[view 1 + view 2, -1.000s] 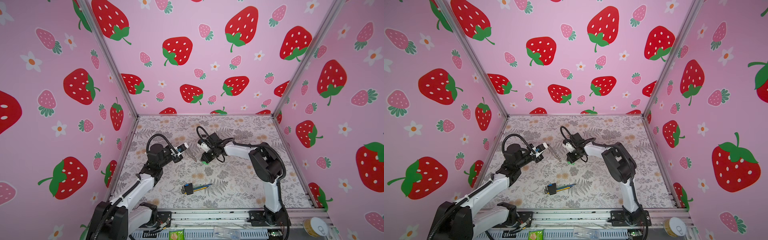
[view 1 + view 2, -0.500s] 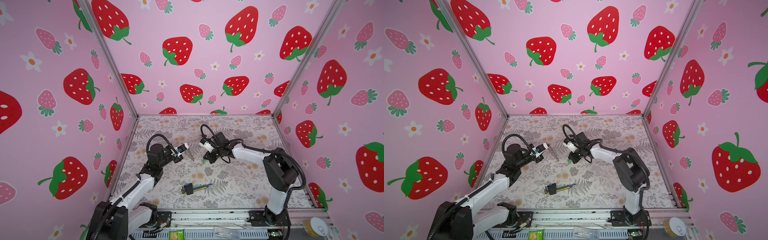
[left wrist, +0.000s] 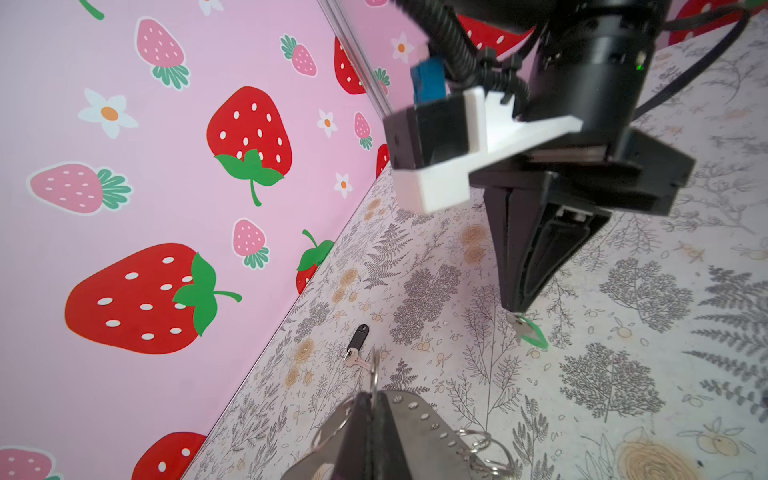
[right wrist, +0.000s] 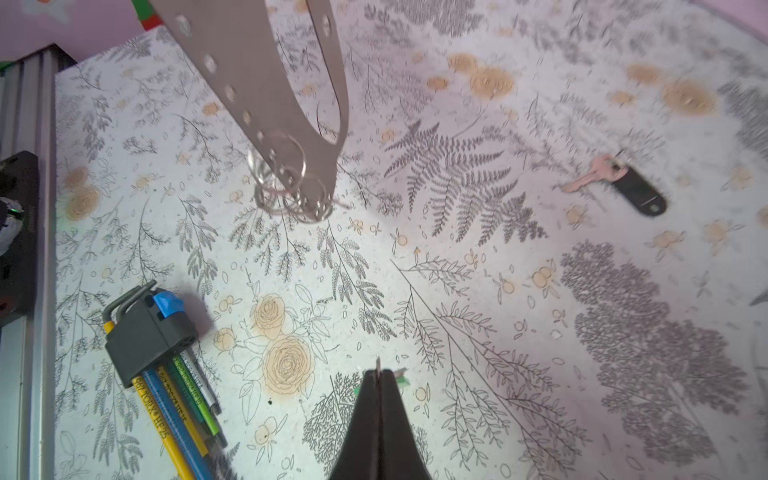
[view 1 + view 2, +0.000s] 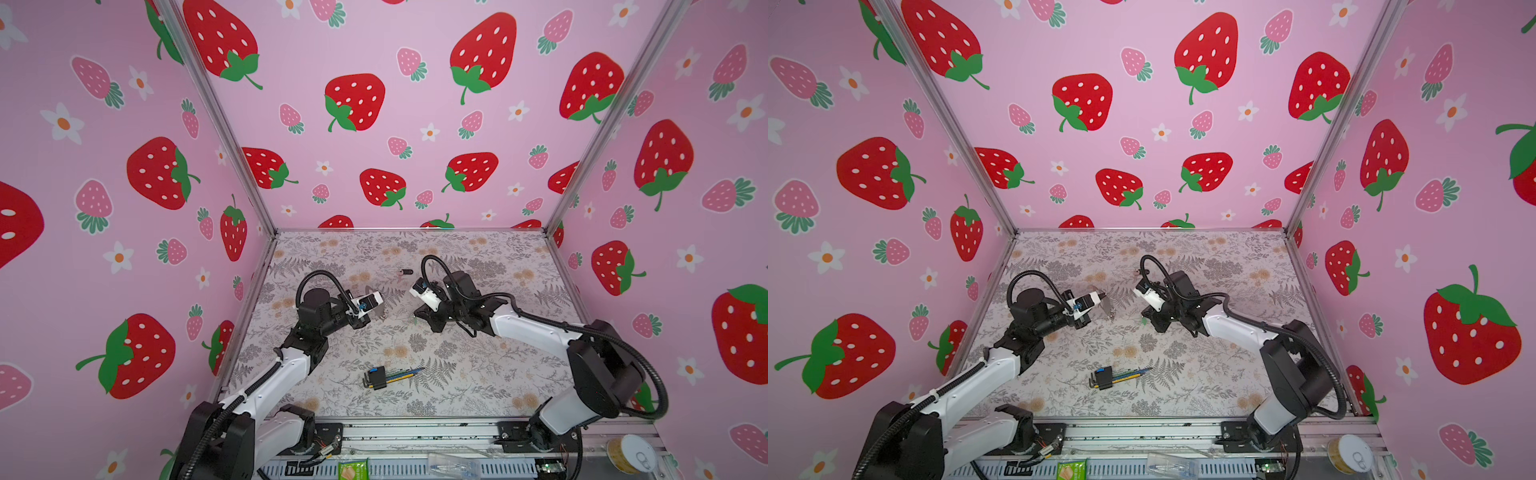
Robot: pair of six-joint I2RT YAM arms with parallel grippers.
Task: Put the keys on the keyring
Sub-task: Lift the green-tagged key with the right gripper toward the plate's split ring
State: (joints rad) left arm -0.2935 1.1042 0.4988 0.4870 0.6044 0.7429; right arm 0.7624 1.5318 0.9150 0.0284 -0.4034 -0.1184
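Note:
In the left wrist view my left gripper [image 3: 374,401] is shut on a silvery ring of the keyring [image 3: 419,424], a grey-brown strap with several metal rings. In both top views the keyring [image 5: 383,313] hangs left of centre. My right gripper [image 4: 378,372] is shut on the green-tagged key [image 4: 401,376], with a metal sliver poking out between its fingertips. From the left wrist that key [image 3: 531,332] dangles below the right gripper [image 3: 515,307], over the table. The black-tagged key [image 5: 405,272] lies loose further back, also shown in the wrist views [image 3: 358,340] [image 4: 636,189].
A bundle of coloured hex wrenches [image 5: 382,376] in a black-and-blue holder lies near the table's front edge, also in the right wrist view [image 4: 158,332]. Pink strawberry walls enclose the floral table [image 5: 478,374] on three sides. A metal rail [image 5: 415,432] runs along the front.
The right arm's elbow has swung out to the right and lower, while its fingertips rose with the green key. The left arm and keyring have moved slightly.

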